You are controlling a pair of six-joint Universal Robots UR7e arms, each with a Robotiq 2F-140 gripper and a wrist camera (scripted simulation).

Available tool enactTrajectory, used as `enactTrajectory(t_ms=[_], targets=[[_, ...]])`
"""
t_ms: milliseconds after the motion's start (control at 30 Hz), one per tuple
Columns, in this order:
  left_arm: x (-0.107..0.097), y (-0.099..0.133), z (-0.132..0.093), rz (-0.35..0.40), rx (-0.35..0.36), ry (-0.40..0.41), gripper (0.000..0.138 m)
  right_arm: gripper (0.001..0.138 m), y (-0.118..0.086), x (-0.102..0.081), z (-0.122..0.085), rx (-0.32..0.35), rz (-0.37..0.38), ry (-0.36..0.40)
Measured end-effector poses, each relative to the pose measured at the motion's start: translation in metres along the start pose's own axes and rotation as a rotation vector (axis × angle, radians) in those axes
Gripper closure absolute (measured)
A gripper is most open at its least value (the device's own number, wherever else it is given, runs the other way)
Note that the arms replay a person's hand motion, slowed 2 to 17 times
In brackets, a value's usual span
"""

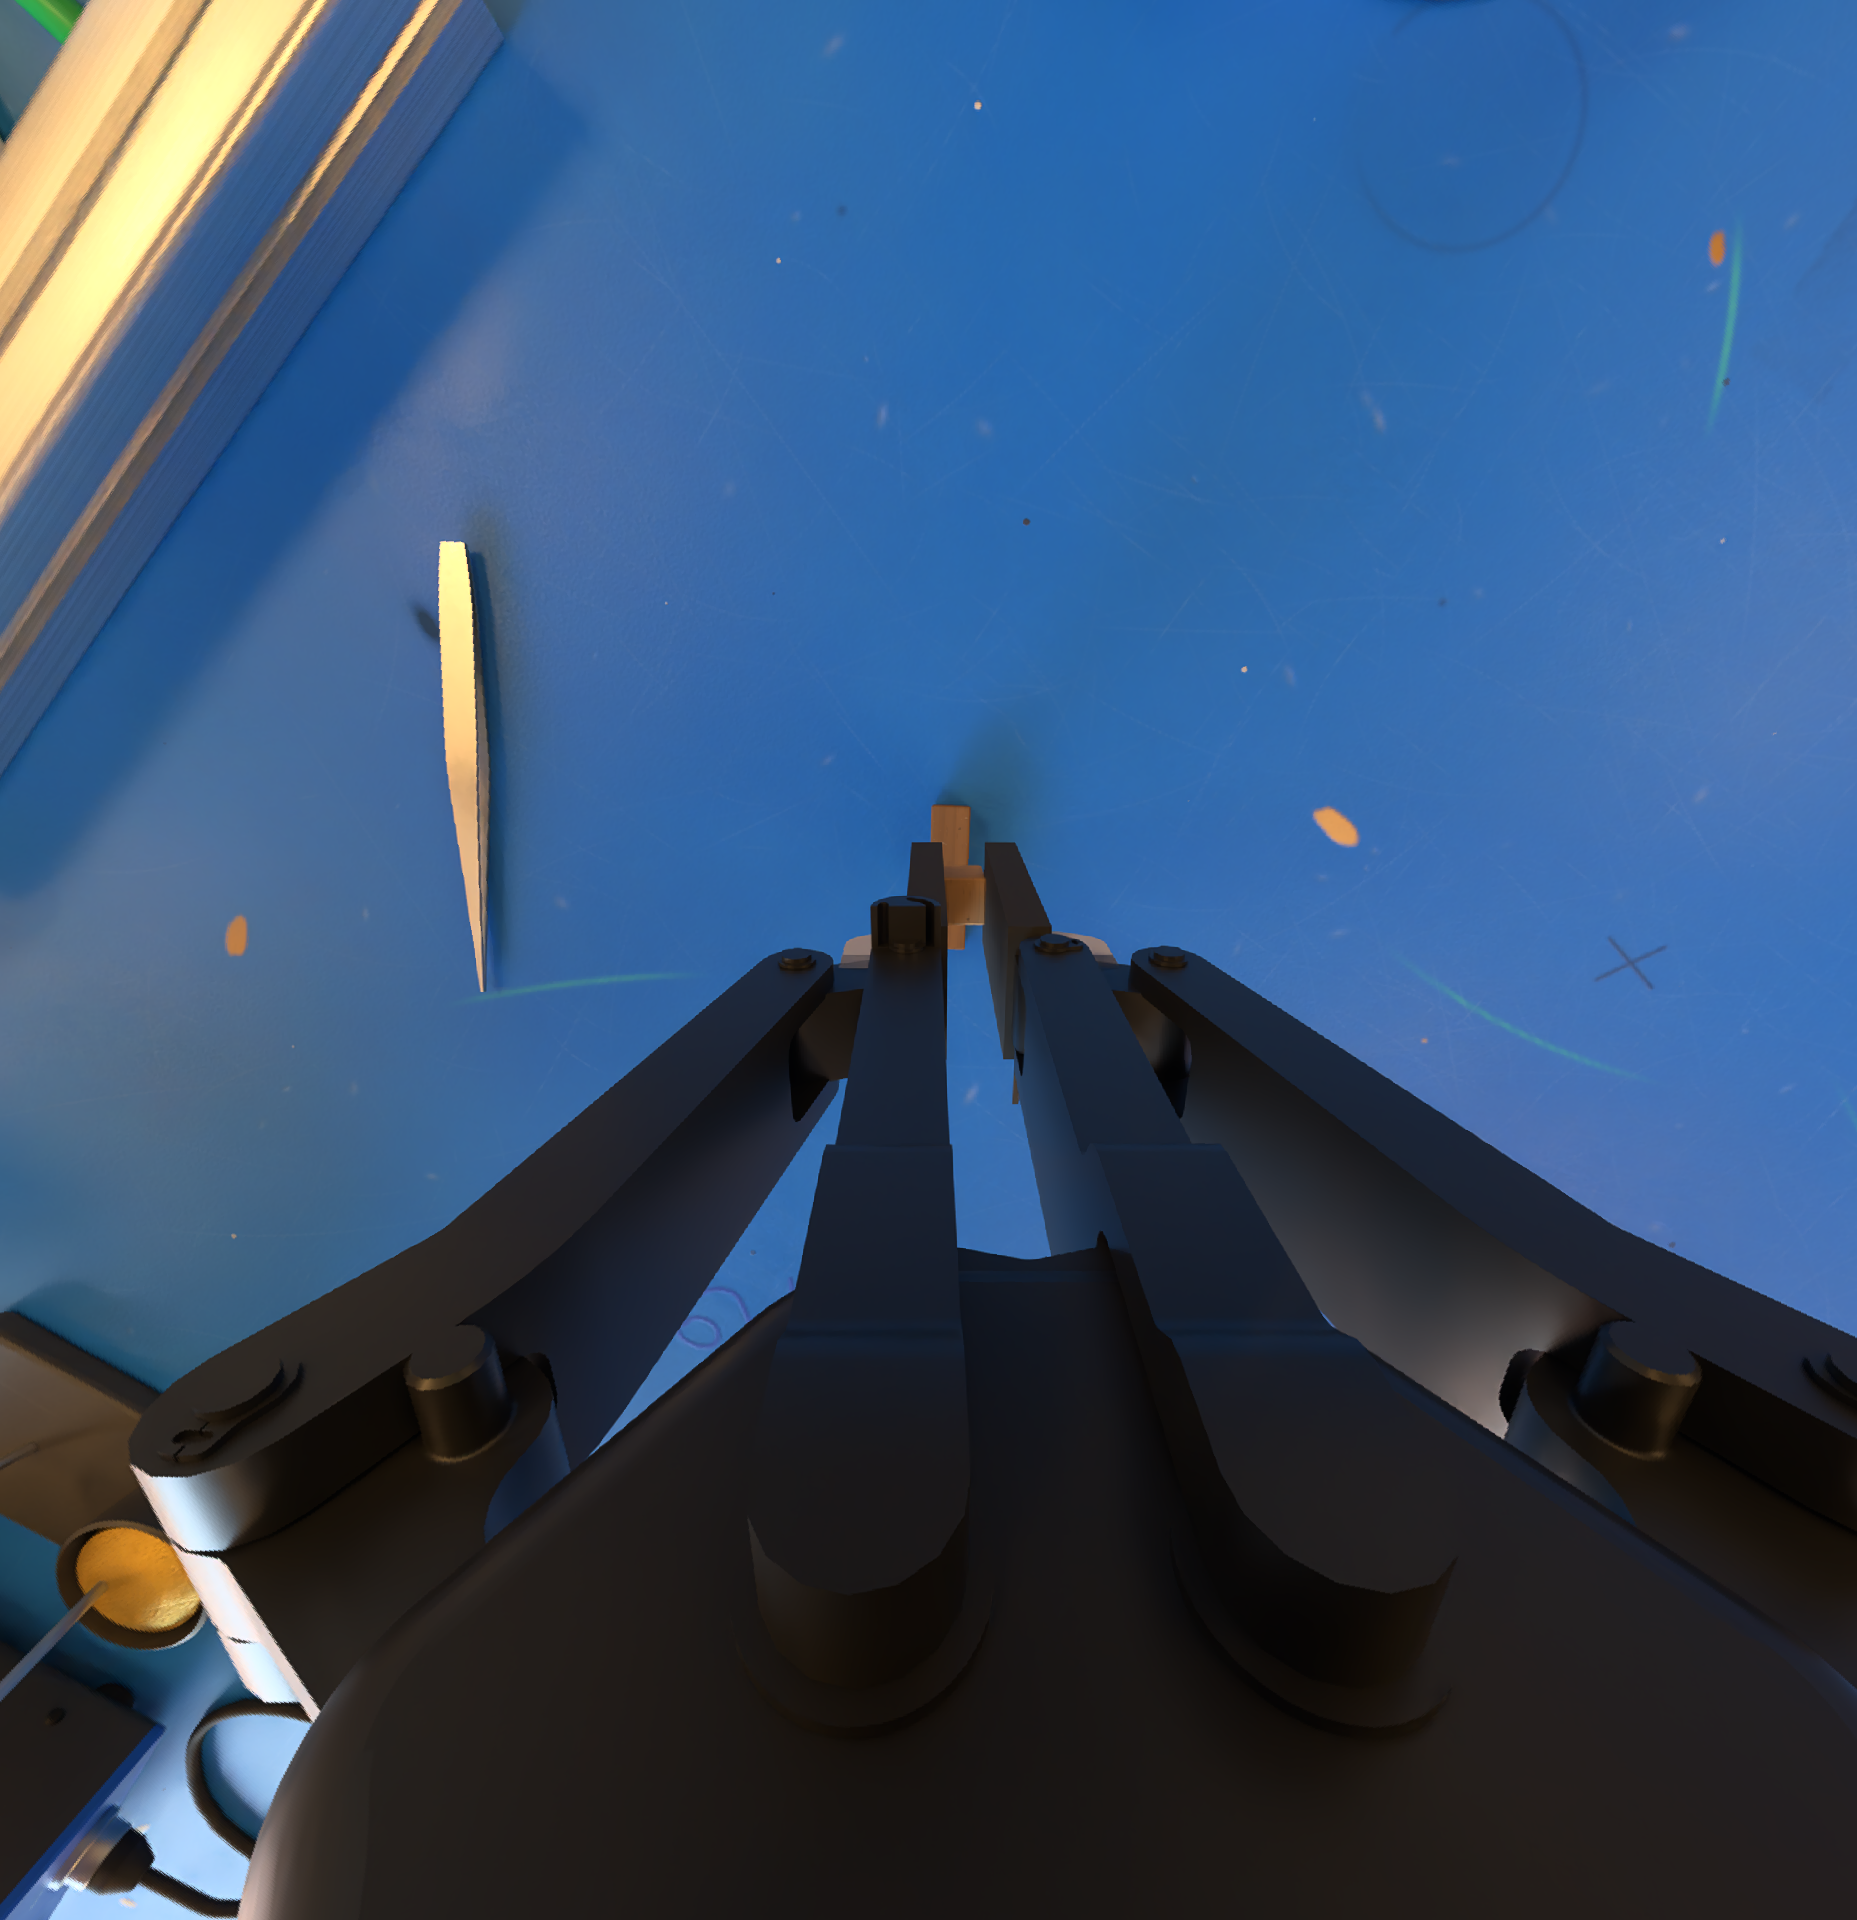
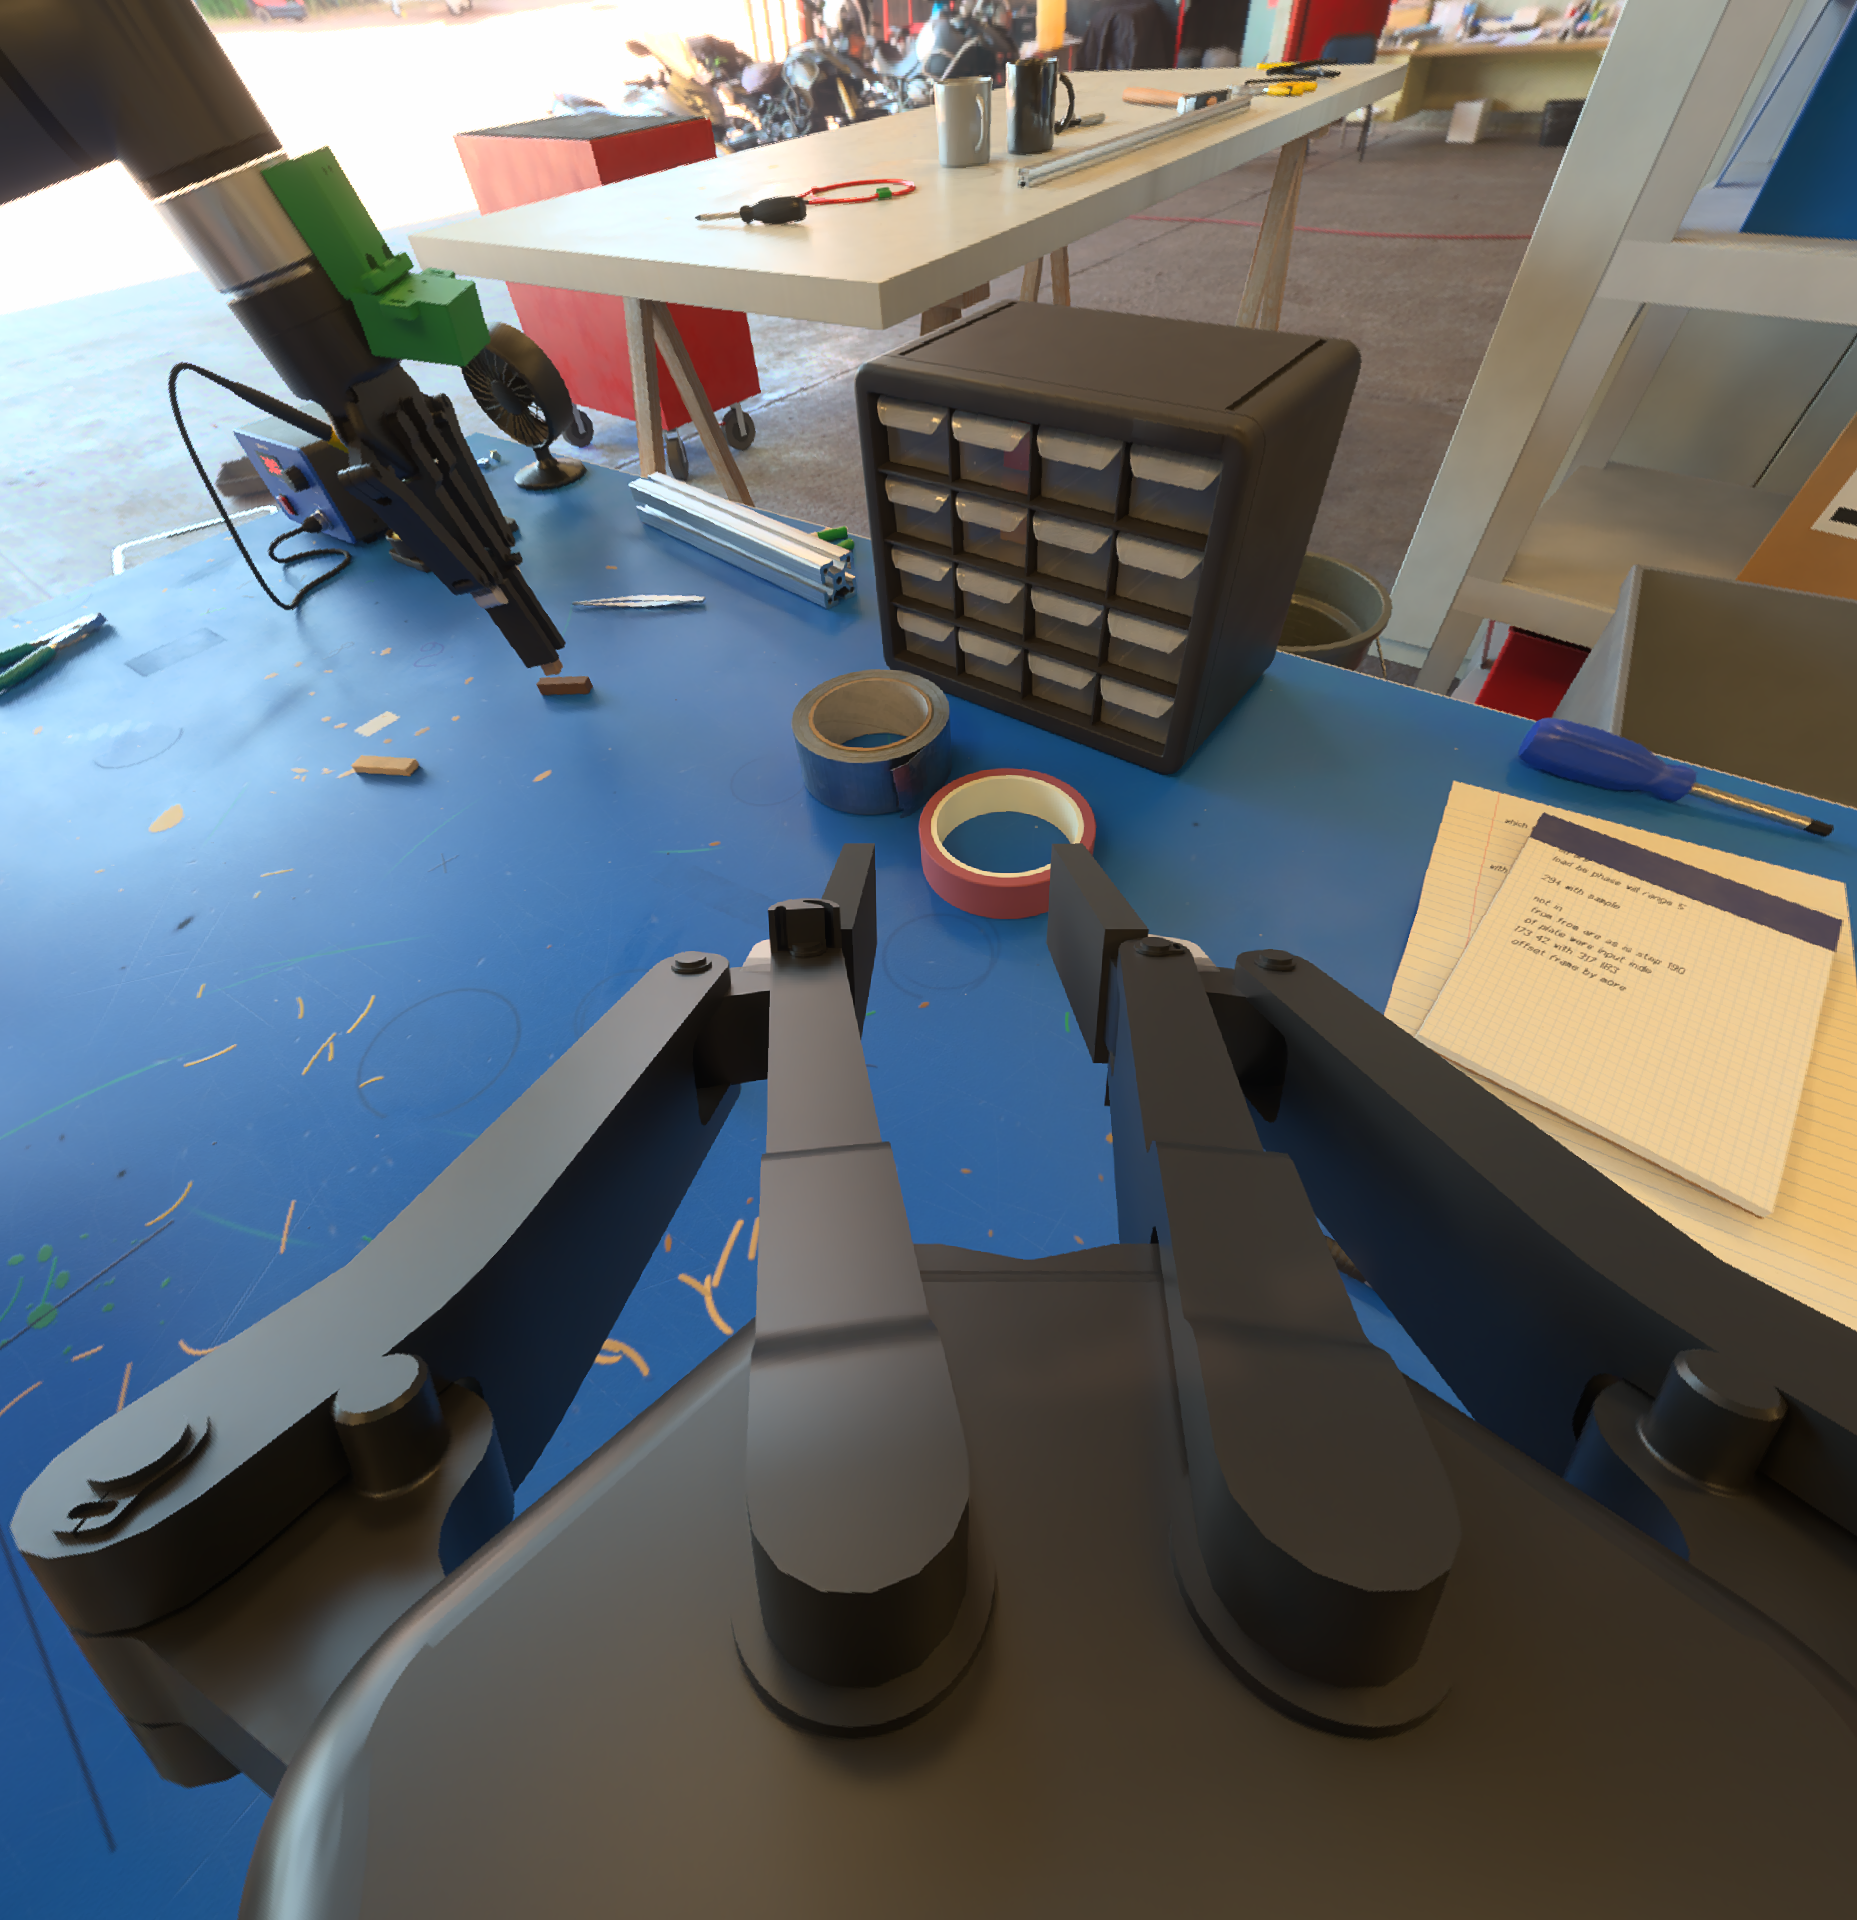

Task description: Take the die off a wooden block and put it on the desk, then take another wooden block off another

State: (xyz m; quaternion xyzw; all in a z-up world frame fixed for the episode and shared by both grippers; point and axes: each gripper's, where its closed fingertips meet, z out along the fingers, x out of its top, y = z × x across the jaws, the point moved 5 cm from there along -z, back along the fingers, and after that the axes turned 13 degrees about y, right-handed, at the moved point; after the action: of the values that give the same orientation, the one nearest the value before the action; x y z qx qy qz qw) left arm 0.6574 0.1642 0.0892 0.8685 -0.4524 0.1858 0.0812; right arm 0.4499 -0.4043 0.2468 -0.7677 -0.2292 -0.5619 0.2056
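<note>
My left gripper (image 1: 963,868) is shut on a small tan wooden block (image 1: 968,896), of which only a sliver shows between the fingertips. It holds it just above a second wooden block (image 1: 950,826) that lies on the blue desk (image 1: 1215,468). In the right wrist view the left gripper (image 2: 545,657) hangs over that brown block (image 2: 565,685). A lighter wooden block (image 2: 386,767) lies nearer, with a small white piece (image 2: 376,723), perhaps the die, beside it. My right gripper (image 2: 960,883) is open and empty above the desk.
Tweezers (image 1: 465,748) and an aluminium bar (image 1: 176,312) lie left of the left gripper. Ahead of the right gripper are a red tape roll (image 2: 1007,842), a grey tape roll (image 2: 870,740) and a drawer cabinet (image 2: 1090,540). A notepad (image 2: 1630,997) and blue screwdriver (image 2: 1651,774) lie right.
</note>
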Motion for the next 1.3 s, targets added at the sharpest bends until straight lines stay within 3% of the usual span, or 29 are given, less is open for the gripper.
enactTrajectory(t_ms=[1300], targets=[[0.009,0.007,-0.025,0.018,0.026,0.019,0.128,0.094,-0.001,-0.002,0.006,0.016,0.000,-0.014]])
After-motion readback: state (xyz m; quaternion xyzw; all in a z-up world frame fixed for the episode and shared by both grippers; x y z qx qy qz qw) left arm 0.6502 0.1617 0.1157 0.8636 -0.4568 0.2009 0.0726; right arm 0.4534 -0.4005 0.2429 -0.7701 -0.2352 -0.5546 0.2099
